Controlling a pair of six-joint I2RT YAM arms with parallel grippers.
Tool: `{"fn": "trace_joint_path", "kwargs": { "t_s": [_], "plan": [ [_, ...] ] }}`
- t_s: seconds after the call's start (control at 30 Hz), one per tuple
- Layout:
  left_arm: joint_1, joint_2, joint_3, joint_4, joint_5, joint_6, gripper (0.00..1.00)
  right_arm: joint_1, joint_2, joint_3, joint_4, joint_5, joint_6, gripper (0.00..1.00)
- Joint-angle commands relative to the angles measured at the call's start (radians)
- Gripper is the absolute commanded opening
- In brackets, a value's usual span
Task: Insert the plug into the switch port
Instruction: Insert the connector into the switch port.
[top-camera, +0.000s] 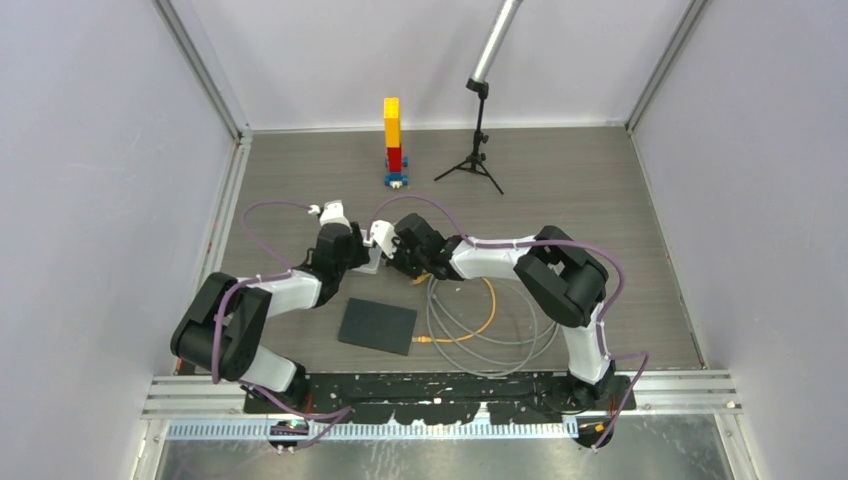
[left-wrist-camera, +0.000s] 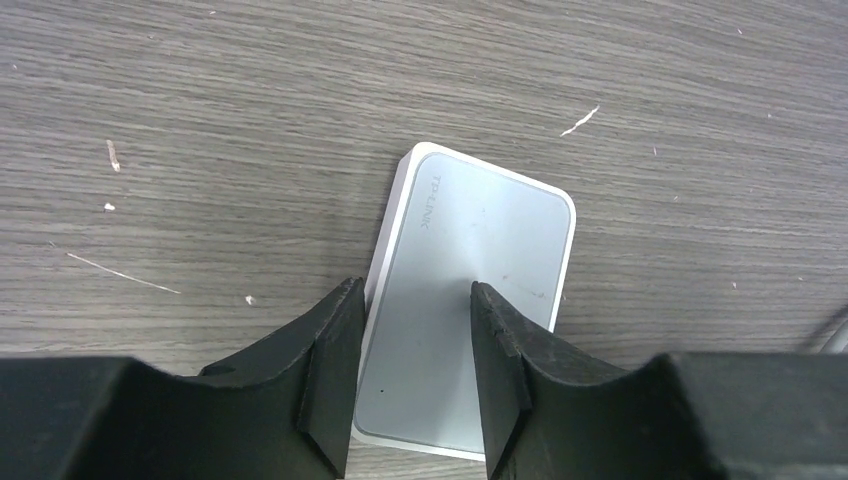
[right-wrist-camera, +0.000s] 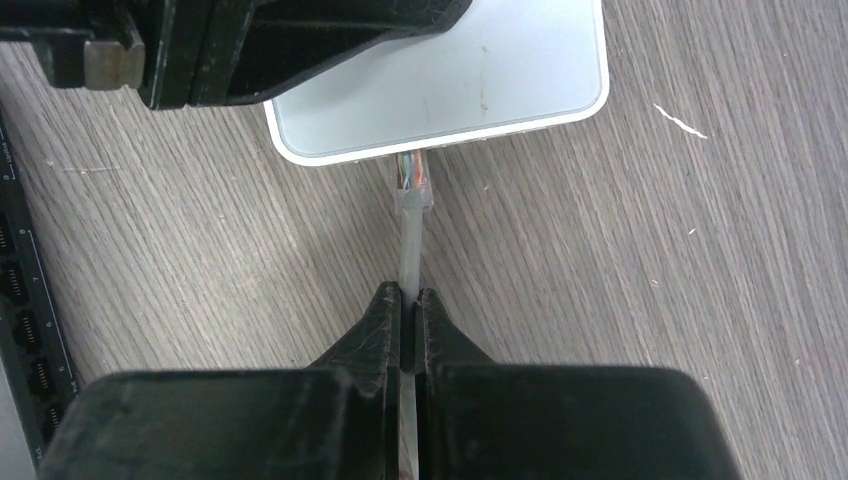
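The white flat box (left-wrist-camera: 470, 280) lies on the wood-grain table; its top also shows in the right wrist view (right-wrist-camera: 450, 85). My left gripper (left-wrist-camera: 410, 375) is open, fingers apart above the box: one at its left edge, one over its top. My right gripper (right-wrist-camera: 410, 300) is shut on a grey cable (right-wrist-camera: 410, 245) a short way behind its clear plug (right-wrist-camera: 413, 180). The plug points at the box's near side and its tip meets that edge. The port opening is hidden under the rim. In the top view both grippers (top-camera: 355, 255) (top-camera: 405, 262) meet at the box (top-camera: 370, 264).
A black flat switch (top-camera: 377, 326) lies in front of the arms, its port row at the left edge of the right wrist view (right-wrist-camera: 20, 330). Coiled grey cable (top-camera: 490, 345) and an orange cable (top-camera: 488, 305) lie right. A brick tower (top-camera: 393, 140) and tripod (top-camera: 478, 150) stand behind.
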Motion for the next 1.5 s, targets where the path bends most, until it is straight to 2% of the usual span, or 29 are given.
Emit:
{"fn": "trace_joint_path", "kwargs": {
  "t_s": [0.0, 0.63, 0.9, 1.07, 1.27, 1.47],
  "plan": [
    [-0.018, 0.038, 0.014, -0.009, 0.093, -0.001, 0.41, 0.011, 0.016, -0.007, 0.128, -0.037, 0.002, 0.0],
    [-0.039, 0.082, 0.014, 0.035, 0.22, -0.042, 0.4, 0.012, 0.044, -0.002, 0.239, -0.033, 0.044, 0.01],
    [-0.057, 0.093, 0.015, 0.034, 0.268, -0.06, 0.4, 0.012, 0.068, 0.022, 0.208, -0.035, 0.045, 0.01],
    [-0.058, 0.09, 0.016, 0.028, 0.25, -0.059, 0.42, 0.012, 0.02, -0.054, 0.293, -0.022, 0.055, 0.0],
    [-0.058, 0.078, 0.015, 0.033, 0.28, -0.063, 0.42, 0.013, -0.054, -0.116, 0.312, -0.011, 0.06, 0.01],
    [-0.058, 0.032, 0.017, 0.008, 0.31, -0.057, 0.42, 0.013, -0.094, -0.114, 0.245, -0.01, 0.046, 0.01]
  ]
}}
